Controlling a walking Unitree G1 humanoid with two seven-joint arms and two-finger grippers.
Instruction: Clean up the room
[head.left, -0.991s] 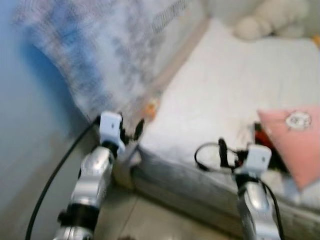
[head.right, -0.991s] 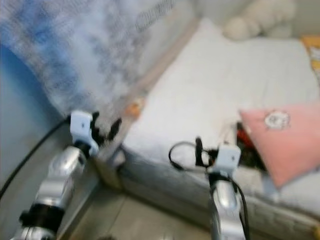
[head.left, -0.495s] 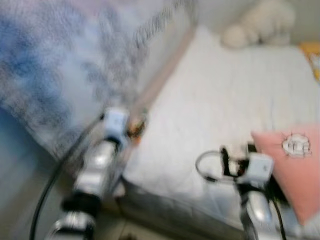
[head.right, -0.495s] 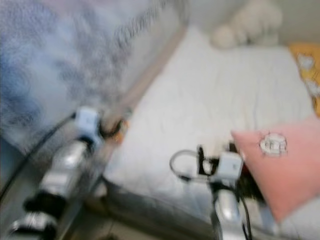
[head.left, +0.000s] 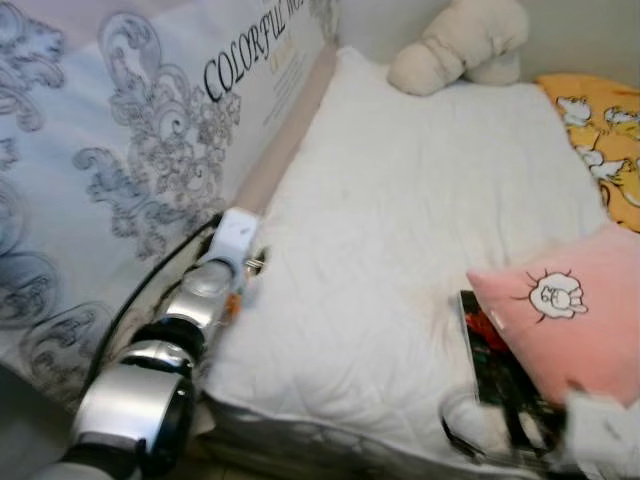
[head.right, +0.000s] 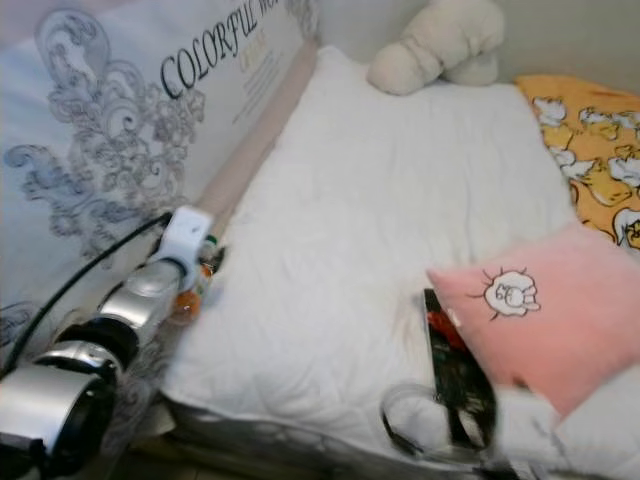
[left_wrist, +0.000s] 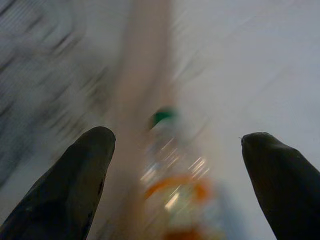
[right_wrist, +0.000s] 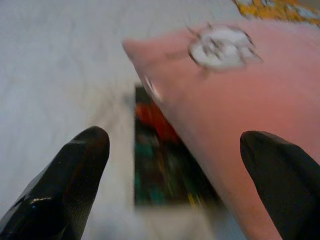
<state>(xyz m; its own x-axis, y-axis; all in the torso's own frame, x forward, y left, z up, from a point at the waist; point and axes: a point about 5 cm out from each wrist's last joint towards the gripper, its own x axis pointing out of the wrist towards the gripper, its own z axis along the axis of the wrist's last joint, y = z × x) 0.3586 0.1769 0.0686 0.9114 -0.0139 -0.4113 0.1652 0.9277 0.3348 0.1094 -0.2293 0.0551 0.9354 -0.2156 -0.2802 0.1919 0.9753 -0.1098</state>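
Far left you had the printed bed rail (head.left: 150, 150), grey scrollwork and "COLORFUL" lettering, running along the bed's left edge. Your left arm (head.left: 190, 320) reached fwd along it, wrist at the gap btw rail and mattress.

Left hand (left_wrist: 175, 150) was spread wide, fingers (left_wrist: 75, 185) well apart, nothing clamped. Btw them, blurred, sat a bottle (left_wrist: 172, 170) w/ green cap and orange band, lying in the gap beside the rail. In the right eye view you could see the same bottle (head.right: 193, 285) just beside the wrist, at the mattress edge.

Mid-frame was the white quilted bed (head.left: 400, 200), mostly bare cover. At its head, a cream plush toy (head.left: 460, 45) lay against the wall.

Toward the right, a dark book or package (head.right: 455, 375) w/ red and teal print lay flat on the cover, its far end tucked under a pink pillow (head.right: 545, 310) w/ a small cartoon face. A loop of black cable (head.right: 420, 425) sat near the foot edge, just beside the book.

Right hand (right_wrist: 172, 165) was also apart, fingers (right_wrist: 70, 185) wide, holding nothing; it pointed at the book and pillow edge, close but can't tell if touching.

Far right, an orange cartoon-print blanket (head.left: 595, 130) lay past the pillow.
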